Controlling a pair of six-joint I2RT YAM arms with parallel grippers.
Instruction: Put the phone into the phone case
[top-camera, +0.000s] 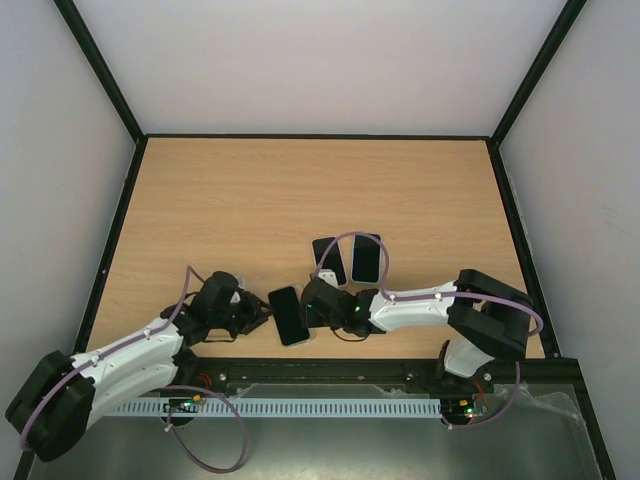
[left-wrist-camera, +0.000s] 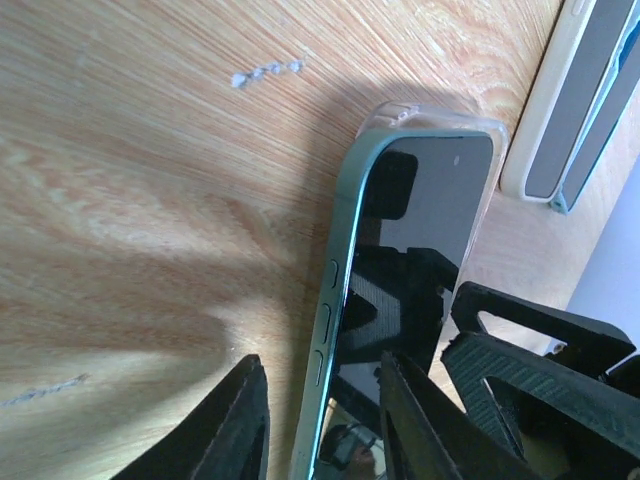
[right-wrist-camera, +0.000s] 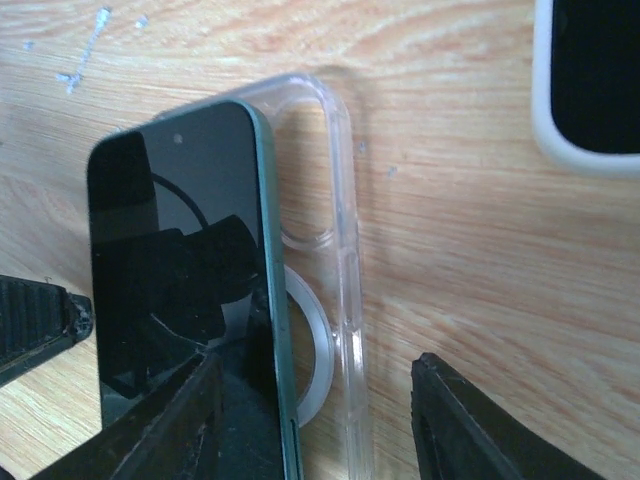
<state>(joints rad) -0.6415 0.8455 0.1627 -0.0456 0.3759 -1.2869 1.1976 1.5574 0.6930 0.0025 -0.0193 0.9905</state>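
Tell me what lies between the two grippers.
The phone, screen up and partly over the clear case, lies between left gripper and right gripper; the top view shows it.

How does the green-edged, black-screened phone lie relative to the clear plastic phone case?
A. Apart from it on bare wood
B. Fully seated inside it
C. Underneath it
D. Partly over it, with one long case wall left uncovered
D: in the right wrist view the green-edged, black-screened phone overlaps the clear plastic phone case, whose far long wall stands uncovered beside the phone's edge.
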